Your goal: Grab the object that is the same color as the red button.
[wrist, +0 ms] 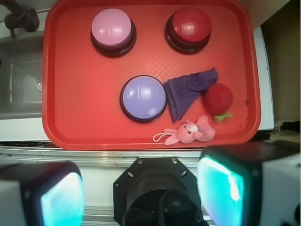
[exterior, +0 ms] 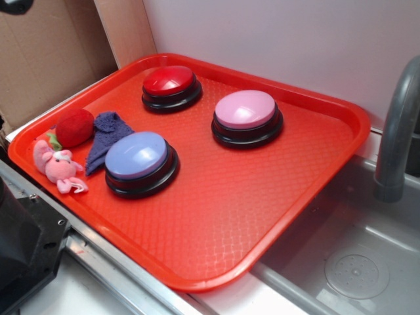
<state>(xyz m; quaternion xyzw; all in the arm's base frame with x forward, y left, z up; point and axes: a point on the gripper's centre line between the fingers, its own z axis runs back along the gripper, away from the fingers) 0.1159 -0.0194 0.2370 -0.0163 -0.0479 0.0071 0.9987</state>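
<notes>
The red plush strawberry (exterior: 74, 127) (wrist: 218, 99), green leaves at one end, lies at the near left corner of the red tray (exterior: 262, 216) (wrist: 84, 122). The red dome button (exterior: 170, 84) (wrist: 189, 27) stands on its black base at the tray's far side. My gripper (wrist: 141, 193) shows clearly only in the wrist view. It hangs high above the counter, off the tray's near edge. Its two teal pads (wrist: 221, 186) stand wide apart with nothing between them, so it is open. The strawberry sits ahead and to the right of the pads.
A pink plush bunny (exterior: 58, 167) (wrist: 190, 133) and a purple-blue cloth (exterior: 105, 136) (wrist: 188, 89) lie beside the strawberry. A lavender-blue button (exterior: 139, 161) (wrist: 143, 97) and a pink button (exterior: 246, 115) (wrist: 113, 30) also stand on the tray. A sink (exterior: 354, 249) with a grey faucet (exterior: 397, 125) is right; cardboard (exterior: 46, 52) stands at the back left.
</notes>
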